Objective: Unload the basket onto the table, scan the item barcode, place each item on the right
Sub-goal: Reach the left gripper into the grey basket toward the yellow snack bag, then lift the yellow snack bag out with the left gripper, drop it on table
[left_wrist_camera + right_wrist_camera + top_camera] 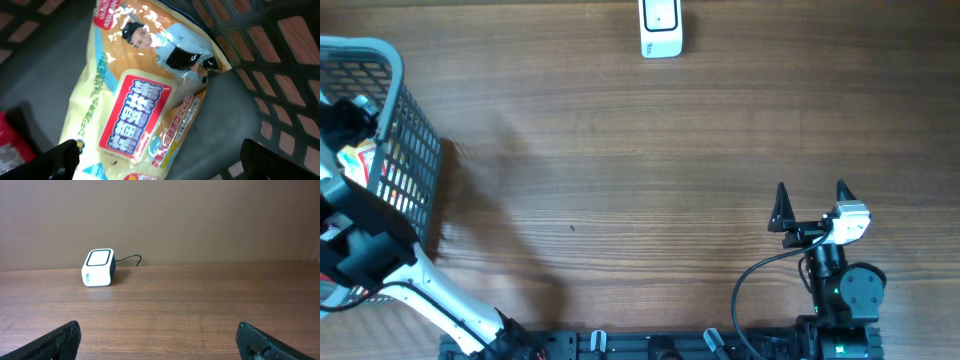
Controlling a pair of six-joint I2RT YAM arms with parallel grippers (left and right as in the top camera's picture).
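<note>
A yellow plastic snack packet (pixel 145 100) was laid inside the grey plastic mesh basket (pixel 415 140); a white box-shaped scanner (pixel 661 28) was set well right of the basket, farther back.

We take this for a mock shop checkout on a robot test rig. A grey plastic mesh shopping basket (pixel 408 150) sits on the wood-grain counter (pixel 620 180), holding a yellow printed plastic packet (pixel 140 100) (retail goods, plainly). A white cube barcode scanner (pixel 98 268) with a cable stands by a bare brown wall (pixel 200 215), and a black robot arm (pixel 840 285) is mounted at the counter's edge.
</note>
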